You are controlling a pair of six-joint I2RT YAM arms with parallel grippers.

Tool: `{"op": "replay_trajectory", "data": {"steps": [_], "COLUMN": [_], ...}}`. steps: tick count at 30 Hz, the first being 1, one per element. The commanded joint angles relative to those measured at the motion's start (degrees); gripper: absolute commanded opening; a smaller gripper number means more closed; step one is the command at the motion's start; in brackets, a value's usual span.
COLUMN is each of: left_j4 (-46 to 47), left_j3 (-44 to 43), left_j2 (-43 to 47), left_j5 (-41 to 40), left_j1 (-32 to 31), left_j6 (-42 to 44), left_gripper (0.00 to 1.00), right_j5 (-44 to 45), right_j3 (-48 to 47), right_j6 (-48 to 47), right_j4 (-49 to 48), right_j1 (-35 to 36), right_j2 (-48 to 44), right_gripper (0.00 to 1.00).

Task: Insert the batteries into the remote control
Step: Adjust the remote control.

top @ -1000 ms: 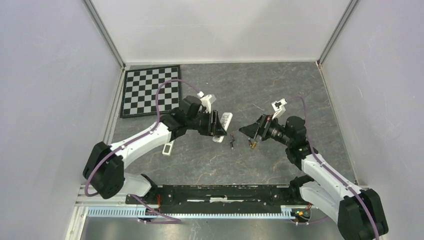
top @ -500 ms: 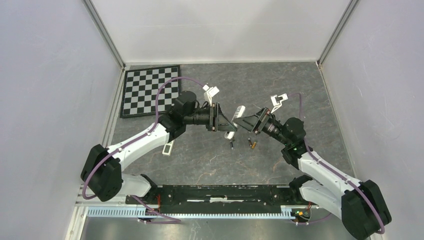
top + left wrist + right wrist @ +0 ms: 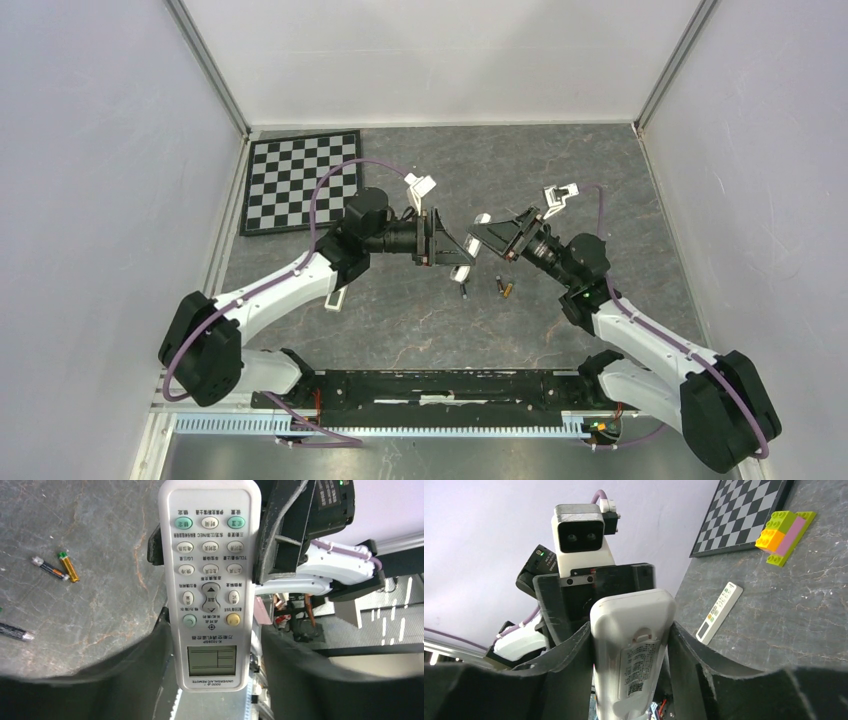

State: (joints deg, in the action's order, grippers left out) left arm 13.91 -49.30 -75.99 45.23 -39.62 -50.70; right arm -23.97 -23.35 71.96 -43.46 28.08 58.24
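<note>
The left hand (image 3: 212,627) has opened around the remote control's display end, a finger clear of each long edge and the buttons facing its wrist. Just past it the right hand (image 3: 630,630) is clamped on the remote's other end, the back side facing it — the remote is held up by the right hand alone, off the desk (image 3: 110,540). Beyond the left hand's left finger three batteries (image 3: 68,568) lie on the desk. Farther out from the right hand — a smaller remote (image 3: 719,612), a brick block (image 3: 785,535) and a checkerboard (image 3: 744,515).
</note>
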Motion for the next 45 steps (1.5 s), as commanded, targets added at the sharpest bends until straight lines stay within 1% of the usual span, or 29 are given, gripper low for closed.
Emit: {"op": "replay_trajectory", "data": {"steps": [1, 2, 3, 5, 8, 11, 14, 17, 21, 24, 25, 27, 31, 32, 35, 36, 37, 40, 41, 42, 45], "left_j4": [-3.1, -6.1, -8.5, -11.9, -12.0, -10.1, -8.1, -4.8, -2.3, -2.0, -1.9, -1.6, -1.1, -0.9, -0.8, -0.8, -0.6, 0.6, 0.8, 0.9, -0.3], "left_j3": [-0.9, -1.3, -1.3, -0.5, 1.6, 3.6, 5.5, 7.9, 9.5, 9.3, 9.1, 8.7, 8.2, 8.1, 8.0, 7.9, 8.0, 8.5, 8.6, 8.8, 8.2], "left_j2": [2.4, 2.5, 2.8, 3.3, 4.0, 5.2, 6.4, 7.9, 8.9, 7.6, 6.9, 5.6, 3.6, 3.2, 2.0, 1.7, 1.5, 1.6, 1.8, 1.9, 2.1], "left_j5": [-4.4, -6.8, -10.8, -18.8, -26.5, -34.1, -41.6, -44.9, -45.0, -44.9, -45.0, -45.0, -48.1, -48.6, -49.5, -50.1, -50.9, -52.6, -53.0, -53.2, -51.9], "left_j1": [-0.1, -0.1, -0.1, -0.1, -0.8, -4.2, -8.1, -10.2, -11.5, -12.2, -12.5, -13.4, -15.7, -16.0, -16.6, -16.8, -16.8, -16.8, -16.8, -16.8, -16.8], "left_j6": [2.6, 5.9, 8.5, 12.9, 17.9, 22.8, 25.5, 26.5, 27.0, 27.0, 26.8, 26.4, 25.8, 25.5, 24.6, 24.2, 23.9, 22.9, 22.5, 22.4, 23.0], "left_gripper": [0.89, 0.93, 0.99, 1.0, 1.0, 1.0, 0.99, 0.96, 0.94, 0.92, 0.9, 0.81, 0.64, 0.62, 0.57, 0.52, 0.44, 0.12, 0.03, 0.02, 0.02], "right_j5": [5.3, 7.0, 8.6, 12.5, 15.5, 16.7, 16.9, 16.8, 17.2, 16.1, 15.8, 14.8, 13.0, 12.9, 12.8, 12.6, 12.2, 10.3, 9.9, 9.8, 10.8], "right_j3": [-1.8, -2.4, -3.0, -4.1, -4.4, -6.1, -8.9, -10.5, -11.3, -11.7, -11.8, -12.0, -12.7, -12.7, -12.5, -12.5, -12.5, -12.5, -12.4, -12.3, -12.2], "right_j6": [0.8, 0.7, 0.8, 1.4, 4.8, 6.4, 7.9, 9.5, 10.9, 12.1, 12.5, 13.2, 13.5, 13.7, 14.0, 14.1, 14.1, 13.5, 12.9, 12.1, 6.6], "right_j4": [1.6, 6.0, 10.3, 18.1, 25.4, 31.4, 37.1, 39.9, 41.6, 41.5, 41.4, 41.3, 41.9, 41.9, 41.7, 41.6, 41.5, 41.3, 41.4, 41.6, 41.8], "right_j1": [0.5, 0.7, 0.7, 0.7, 0.8, 1.1, 1.2, 1.3, 1.4, 1.5, 1.6, 1.7, 1.7, 1.8, 1.7, 1.7, 1.7, 1.7, 1.7, 1.7, 1.4], "right_j2": [-1.7, -1.9, -2.1, -2.3, -1.7, 0.1, 2.9, 4.6, 6.0, 7.2, 7.6, 8.2, 9.2, 9.2, 9.3, 9.3, 9.6, 10.1, 10.1, 10.0, 9.4], "right_gripper": [0.35, 0.34, 0.34, 0.32, 0.29, 0.29, 0.29, 0.29, 0.29, 0.29, 0.29, 0.29, 0.29, 0.29, 0.29, 0.29, 0.29, 0.3, 0.33, 0.38, 0.73]}}
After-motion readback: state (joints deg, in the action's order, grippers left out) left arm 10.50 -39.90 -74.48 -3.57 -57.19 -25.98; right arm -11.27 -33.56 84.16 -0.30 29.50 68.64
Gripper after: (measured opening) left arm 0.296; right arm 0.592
